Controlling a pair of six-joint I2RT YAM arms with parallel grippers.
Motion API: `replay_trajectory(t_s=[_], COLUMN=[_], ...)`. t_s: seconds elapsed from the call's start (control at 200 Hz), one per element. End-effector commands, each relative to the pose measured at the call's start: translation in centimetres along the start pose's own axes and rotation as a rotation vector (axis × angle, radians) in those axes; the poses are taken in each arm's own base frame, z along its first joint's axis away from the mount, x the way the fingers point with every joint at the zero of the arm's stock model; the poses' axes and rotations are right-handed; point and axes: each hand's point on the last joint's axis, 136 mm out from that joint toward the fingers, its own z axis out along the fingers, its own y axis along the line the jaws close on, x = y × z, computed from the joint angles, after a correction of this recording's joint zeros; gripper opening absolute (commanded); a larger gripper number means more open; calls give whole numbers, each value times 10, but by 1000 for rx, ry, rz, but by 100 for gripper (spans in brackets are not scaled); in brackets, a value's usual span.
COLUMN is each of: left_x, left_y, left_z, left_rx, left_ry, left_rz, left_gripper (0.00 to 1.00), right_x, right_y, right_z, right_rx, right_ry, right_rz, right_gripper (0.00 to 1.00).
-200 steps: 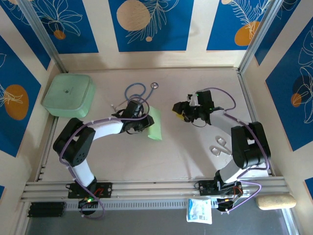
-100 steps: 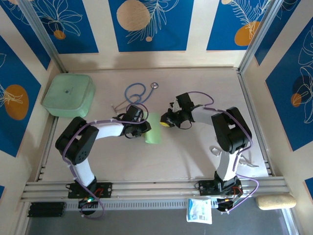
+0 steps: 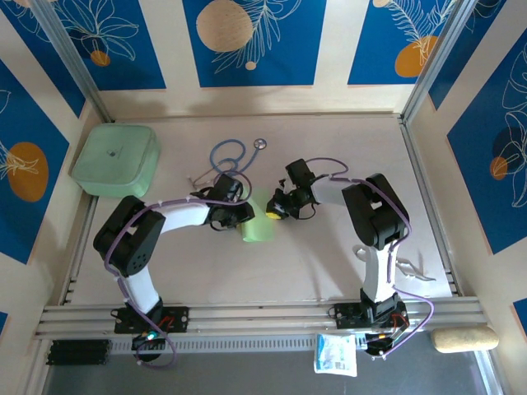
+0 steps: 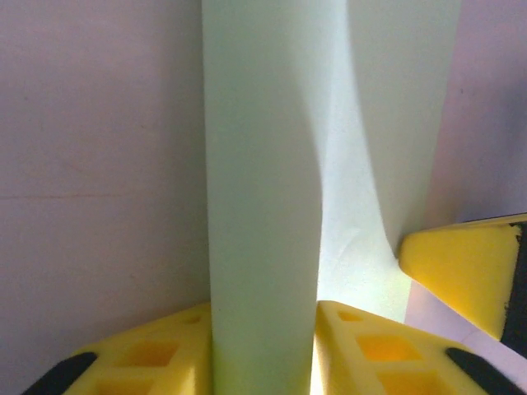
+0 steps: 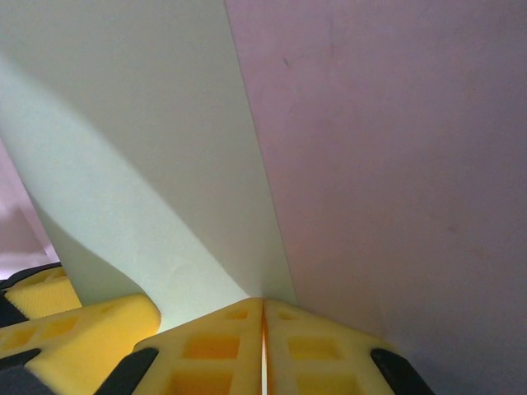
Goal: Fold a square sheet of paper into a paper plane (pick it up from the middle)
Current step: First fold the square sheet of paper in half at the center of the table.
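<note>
- Paper (image 3: 257, 222) is held between your two grippers: left gripper (image 3: 240, 216) clasping its curled middle, right gripper (image 3: 275, 211) pinched shut on one edge.
- Pull the grippers apart and you risk tearing it.
- Loosen the left gripper early and it may slip, skewing the crease.

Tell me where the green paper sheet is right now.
In the top view the square sheet of paper sits mid-table, gripped between the left gripper and right gripper, just nearer the arm bases than the blue stethoscope.
</note>
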Motion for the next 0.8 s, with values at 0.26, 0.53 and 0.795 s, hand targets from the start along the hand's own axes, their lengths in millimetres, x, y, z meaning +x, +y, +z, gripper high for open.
replay_trajectory(t_s=[0.26,0.53,0.795], left_x=[-3,4,1], left_y=[14,14,24], left_z=[-22,-5,-7], left_rx=[-179,-212,-267], left_ry=[56,145,130], left_rz=[115,167,166], left_gripper=[57,65,61], right_x=[8,4,-4], right_y=[-10,13,32], right_z=[7,-2,-34], right_rx=[64,-18,-96], right_ry=[42,42,-25], right_rz=[82,53,6], right_gripper=[11,12,24])
